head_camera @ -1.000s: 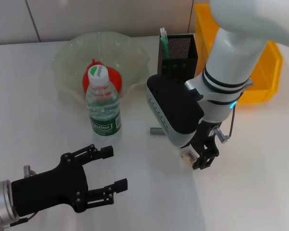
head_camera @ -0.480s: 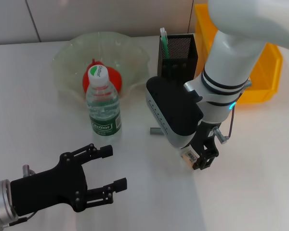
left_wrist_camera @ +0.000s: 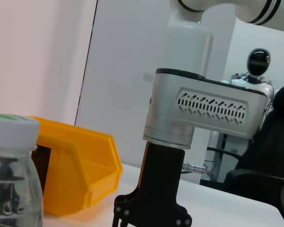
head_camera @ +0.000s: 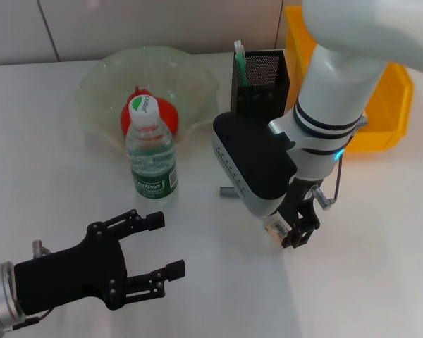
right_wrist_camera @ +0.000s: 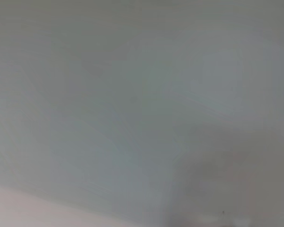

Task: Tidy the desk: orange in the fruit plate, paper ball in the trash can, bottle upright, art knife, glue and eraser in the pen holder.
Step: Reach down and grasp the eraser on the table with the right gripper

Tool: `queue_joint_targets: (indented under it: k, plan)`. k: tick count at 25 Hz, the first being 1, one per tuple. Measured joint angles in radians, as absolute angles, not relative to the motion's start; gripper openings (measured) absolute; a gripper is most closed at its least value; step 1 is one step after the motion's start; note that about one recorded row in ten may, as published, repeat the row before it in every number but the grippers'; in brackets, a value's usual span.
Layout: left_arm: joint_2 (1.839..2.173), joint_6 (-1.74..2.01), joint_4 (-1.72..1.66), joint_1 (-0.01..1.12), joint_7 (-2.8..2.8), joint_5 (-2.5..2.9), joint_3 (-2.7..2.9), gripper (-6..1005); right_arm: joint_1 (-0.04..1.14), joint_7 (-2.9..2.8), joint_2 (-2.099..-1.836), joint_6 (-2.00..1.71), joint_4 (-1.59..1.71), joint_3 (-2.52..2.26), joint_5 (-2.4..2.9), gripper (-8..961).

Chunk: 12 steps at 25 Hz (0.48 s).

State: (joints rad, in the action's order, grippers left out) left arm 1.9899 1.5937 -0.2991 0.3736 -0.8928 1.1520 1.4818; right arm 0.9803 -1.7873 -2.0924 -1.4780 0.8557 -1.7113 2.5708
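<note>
Eraser [head_camera: 278, 227], lower right of centre, between the right gripper's part-open fingers at the table [head_camera: 381, 239]. Upper centre: pen holder [head_camera: 261, 79] containing a green-white stick [head_camera: 239, 60]. Upper left: fruit plate [head_camera: 99, 88] containing orange [head_camera: 166, 113]; bottle [head_camera: 152, 151] upright before it. Trash can [head_camera: 388, 105], upper right. Left gripper [head_camera: 155, 246], lower left, jaws wide.

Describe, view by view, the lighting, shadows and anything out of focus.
Head view: even light, soft shadow on the white desk beside the right gripper. Left wrist view: the near clear plastic water bottle is blurred, the yellow-orange plastic bin sharper. Right wrist view: a featureless grey blur, nothing recognisable.
</note>
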Motion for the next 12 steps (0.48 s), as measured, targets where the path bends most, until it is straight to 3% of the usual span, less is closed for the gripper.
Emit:
queue_joint_targets:
  k: [8, 12]
  plan:
    - [1.990, 1.594, -0.299, 0.378, -0.893, 1.152, 1.482, 834, 0.984, -1.788, -2.092, -1.468, 0.847, -1.737, 2.563, 583]
    - [1.990, 1.594, -0.299, 0.379, -0.893, 1.152, 1.482, 834, 0.984, -1.787, -2.092, -1.468, 0.845, -1.737, 2.563, 517]
